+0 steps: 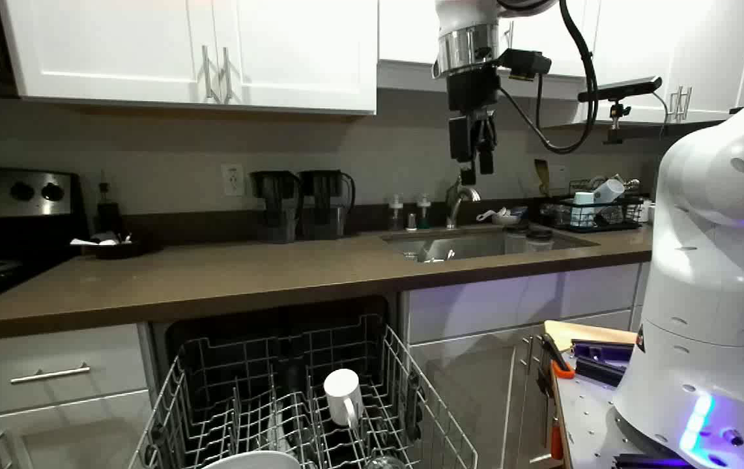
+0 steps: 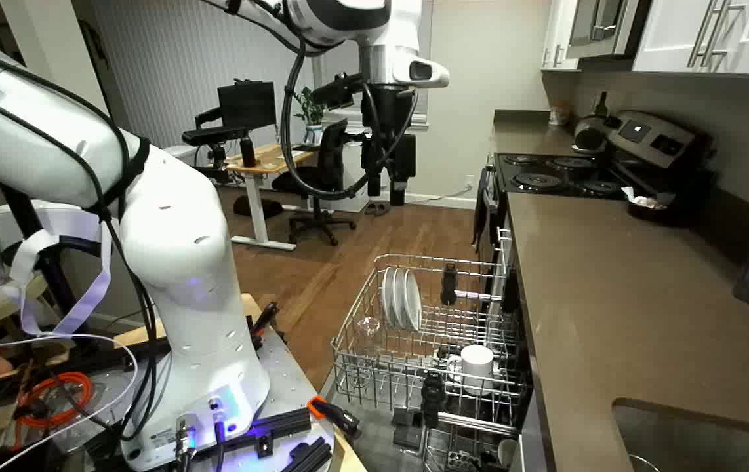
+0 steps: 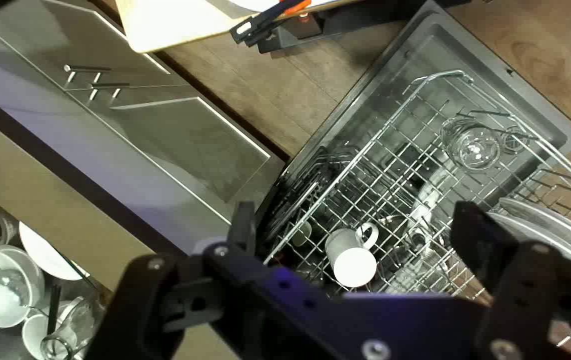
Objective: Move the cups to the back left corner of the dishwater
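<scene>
A white mug [image 1: 343, 391] stands upside down in the wire dishwasher rack [image 1: 430, 387]; it also shows in an exterior view [image 2: 477, 367] and in the wrist view [image 3: 355, 266], with its handle to one side. A clear glass [image 2: 368, 334] stands in a corner of the rack and shows in the wrist view [image 3: 475, 147]. My gripper [image 1: 477, 168] hangs high above the rack, pointing down, well apart from the cups. In the wrist view my gripper [image 3: 354, 212] has its fingers wide apart with nothing between them.
White plates [image 2: 401, 298] stand on edge in the rack. The pulled-out rack is beside the brown counter [image 1: 248, 267]. A sink [image 1: 476, 244] with dishes and a faucet [image 1: 457, 202] are behind the gripper. Black pitchers [image 1: 326, 202] stand at the wall. Upper cabinets [image 1: 294, 52] overhang.
</scene>
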Controlling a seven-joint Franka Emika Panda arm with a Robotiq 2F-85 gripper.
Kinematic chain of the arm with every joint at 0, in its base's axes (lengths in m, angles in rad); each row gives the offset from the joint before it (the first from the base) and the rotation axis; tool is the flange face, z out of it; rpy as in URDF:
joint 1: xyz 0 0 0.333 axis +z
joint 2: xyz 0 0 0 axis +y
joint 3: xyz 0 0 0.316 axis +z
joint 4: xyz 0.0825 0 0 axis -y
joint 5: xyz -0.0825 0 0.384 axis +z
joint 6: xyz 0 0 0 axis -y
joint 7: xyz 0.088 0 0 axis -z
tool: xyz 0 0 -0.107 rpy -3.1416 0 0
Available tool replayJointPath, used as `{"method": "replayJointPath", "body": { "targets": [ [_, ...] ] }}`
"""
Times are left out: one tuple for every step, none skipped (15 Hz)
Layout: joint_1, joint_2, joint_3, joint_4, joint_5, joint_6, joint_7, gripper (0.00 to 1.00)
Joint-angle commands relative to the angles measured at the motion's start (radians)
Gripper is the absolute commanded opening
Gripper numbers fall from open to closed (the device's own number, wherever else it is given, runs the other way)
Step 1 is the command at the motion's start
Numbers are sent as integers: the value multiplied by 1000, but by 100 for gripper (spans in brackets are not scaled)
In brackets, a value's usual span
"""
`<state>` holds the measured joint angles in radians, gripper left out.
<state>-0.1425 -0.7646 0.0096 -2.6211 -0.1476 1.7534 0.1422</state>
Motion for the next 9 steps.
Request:
{"method": "replayJointPath", "body": {
  "targets": [
    [11,1,-8,2,-5,-3,6,100],
    [11,1,-8,2,-5,-3,6,100],
    [11,1,-8,2,-5,-3,6,100],
    [11,1,-8,2,-5,-3,6,100],
    [11,1,-8,2,-5,-3,6,100],
    [11,1,-8,2,-5,-3,6,100],
    [11,1,-8,2,-5,-3,6,100],
    [11,1,-8,2,-5,-3,6,100],
    [8,19,-9,5,-5,8,12,100]
  ]
}}
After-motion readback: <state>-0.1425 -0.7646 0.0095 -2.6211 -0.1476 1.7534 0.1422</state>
